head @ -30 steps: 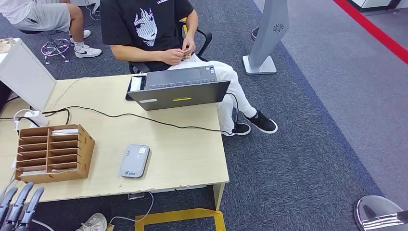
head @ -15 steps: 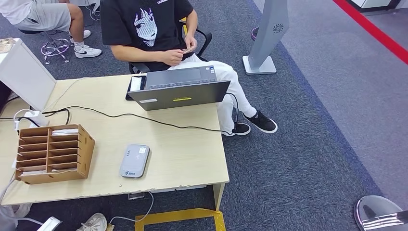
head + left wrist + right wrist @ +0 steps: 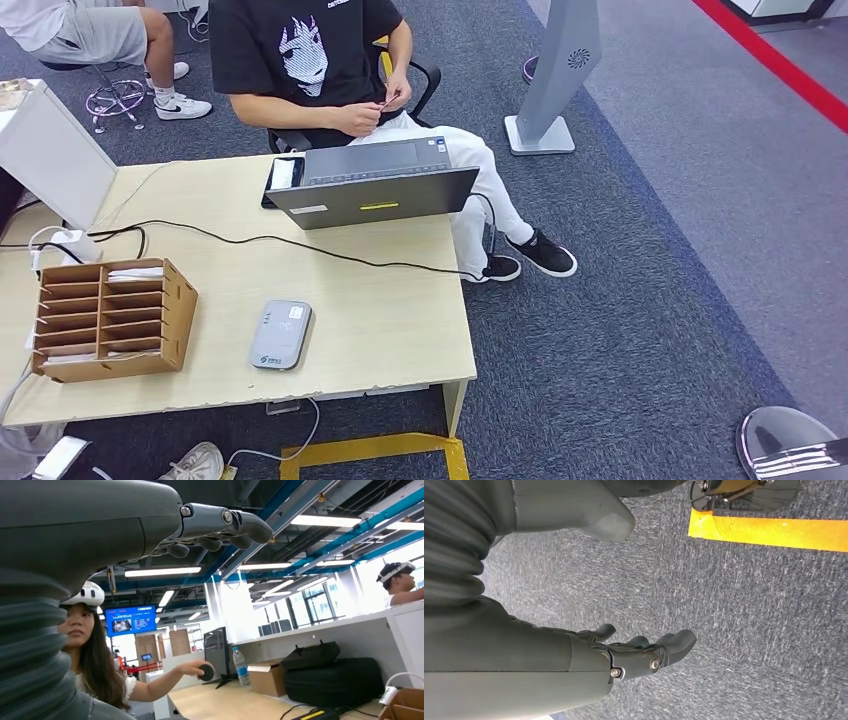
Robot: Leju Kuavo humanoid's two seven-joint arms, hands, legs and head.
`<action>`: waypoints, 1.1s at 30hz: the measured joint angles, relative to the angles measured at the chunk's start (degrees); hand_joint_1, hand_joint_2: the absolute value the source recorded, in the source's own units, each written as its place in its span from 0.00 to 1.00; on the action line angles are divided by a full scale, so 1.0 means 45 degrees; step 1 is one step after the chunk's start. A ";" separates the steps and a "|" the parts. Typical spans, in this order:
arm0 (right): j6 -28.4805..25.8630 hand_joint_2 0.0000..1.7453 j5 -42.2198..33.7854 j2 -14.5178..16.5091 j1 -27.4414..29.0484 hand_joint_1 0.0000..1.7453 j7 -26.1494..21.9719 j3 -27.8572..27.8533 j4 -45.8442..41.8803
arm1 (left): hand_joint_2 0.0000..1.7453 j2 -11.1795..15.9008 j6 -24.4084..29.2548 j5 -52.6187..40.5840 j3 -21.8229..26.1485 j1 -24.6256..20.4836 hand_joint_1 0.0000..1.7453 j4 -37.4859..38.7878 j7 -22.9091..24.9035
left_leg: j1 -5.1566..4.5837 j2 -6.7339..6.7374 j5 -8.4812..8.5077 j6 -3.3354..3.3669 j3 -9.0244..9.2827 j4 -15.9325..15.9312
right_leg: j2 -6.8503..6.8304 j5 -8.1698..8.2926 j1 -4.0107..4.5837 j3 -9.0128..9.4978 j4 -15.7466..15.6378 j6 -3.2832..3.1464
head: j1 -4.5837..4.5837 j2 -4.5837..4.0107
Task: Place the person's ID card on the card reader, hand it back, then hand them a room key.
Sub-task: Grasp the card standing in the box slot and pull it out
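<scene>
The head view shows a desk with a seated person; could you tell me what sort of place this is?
Probably a mock reception desk in an open-plan office or lab: a light wooden desk carries a grey card reader, a brown cardboard slot rack and an open grey laptop, on grey carpet with ceiling strip lights.

A light wooden table [image 3: 390, 330] stood on grey carpet. Near its front edge lay a grey card reader [image 3: 280, 334]. Left of the reader sat a cardboard rack [image 3: 108, 318] of slots holding pale cards. Beyond the reader, at the far edge, a grey laptop [image 3: 372, 184] stood open, with a dark phone [image 3: 284, 174] just beside it. A black cable [image 3: 300, 243] ran across the table between reader and laptop. Far left of the reader stood a white box [image 3: 52, 157].
</scene>
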 joint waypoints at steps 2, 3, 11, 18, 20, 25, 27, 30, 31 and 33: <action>0.0018 1.00 0.0099 0.0005 -0.0003 0.00 0.0011 -0.0013 0.0000 | 1.00 -0.0527 0.0055 0.0244 0.0482 -0.0112 0.00 0.0303 -0.0675 | -0.0001 -0.0002 0.0000 0.0000 0.0000 0.0000 | -0.0001 0.0000 0.0000 0.0000 -0.0001 0.0000 | 0.0000 0.0000; 0.0038 1.00 0.0155 0.0005 -0.0005 0.00 0.0016 -0.0017 0.0000 | 1.00 -0.0777 0.0097 0.0403 0.0687 -0.0240 0.00 0.0532 -0.1008 | -0.0002 -0.0006 0.0000 0.0000 0.0001 0.0000 | -0.0004 0.0000 -0.0001 0.0001 -0.0001 0.0000 | 0.0000 0.0000; 0.0236 1.00 0.0642 0.0005 -0.0089 0.00 0.0084 -0.0021 0.0000 | 1.00 -0.2408 0.0844 0.1821 0.1364 -0.2330 0.00 0.3406 -0.3565 | -0.0001 -0.0046 0.0016 0.0000 0.0009 0.0002 | -0.0042 0.0006 -0.0001 0.0018 -0.0001 -0.0003 | -0.0001 0.0000; 0.0279 1.00 0.0772 0.0005 -0.0200 0.00 0.0114 -0.0021 0.0000 | 1.00 -0.3187 0.1160 0.1881 0.1009 -0.3794 0.00 0.4899 -0.3969 | -0.0002 -0.0042 0.0019 0.0002 0.0012 0.0006 | -0.0037 0.0019 -0.0002 0.0016 -0.0001 -0.0003 | 0.0000 0.0000; 0.0285 1.00 0.0823 0.0005 -0.0217 0.00 0.0145 -0.0021 0.0000 | 1.00 -0.3310 0.1193 0.1876 0.0855 -0.4045 0.00 0.5118 -0.3981 | -0.0003 -0.0042 0.0018 0.0002 0.0012 0.0007 | -0.0036 0.0019 -0.0002 0.0013 -0.0001 -0.0003 | 0.0000 0.0000; 0.0299 1.00 0.0885 0.0005 -0.0260 0.00 0.0198 -0.0021 -0.0004 | 1.00 -0.3511 0.1327 0.1849 0.0422 -0.4625 0.00 0.5575 -0.4058 | -0.0003 -0.0041 0.0018 0.0002 0.0010 0.0007 | -0.0034 0.0019 -0.0002 0.0009 -0.0002 -0.0003 | 0.0001 0.0000; 0.0299 1.00 0.0885 0.0005 -0.0265 0.00 0.0199 -0.0021 -0.0005 | 1.00 -0.3574 0.1361 0.1846 0.0244 -0.4786 0.00 0.5701 -0.4072 | -0.0003 -0.0040 0.0018 0.0002 0.0010 0.0007 | -0.0033 0.0019 -0.0002 0.0009 -0.0002 -0.0003 | 0.0000 0.0000; 0.0300 1.00 0.0891 0.0005 -0.0266 0.00 0.0199 -0.0021 -0.0005 | 1.00 -0.3656 0.1362 0.1827 0.0023 -0.4970 0.00 0.5849 -0.4072 | -0.0003 -0.0038 0.0018 0.0002 0.0011 0.0007 | -0.0031 0.0019 -0.0002 0.0008 -0.0001 -0.0003 | 0.0000 0.0000; 0.0301 1.00 0.0901 0.0005 -0.0267 0.00 0.0198 -0.0021 -0.0005 | 1.00 -0.3674 0.1358 0.1808 -0.0064 -0.5035 0.00 0.5896 -0.4074 | -0.0003 -0.0038 0.0018 0.0002 0.0011 0.0007 | -0.0031 0.0019 -0.0002 0.0007 -0.0001 -0.0003 | 0.0000 0.0000; 0.0305 1.00 0.0941 0.0005 -0.0272 0.00 0.0198 -0.0021 -0.0005 | 1.00 -0.3708 0.1327 0.1759 -0.0277 -0.5203 0.00 0.6007 -0.4078 | -0.0003 -0.0038 0.0018 0.0002 0.0011 0.0007 | -0.0032 0.0019 -0.0002 0.0006 -0.0001 -0.0003 | -0.0001 0.0000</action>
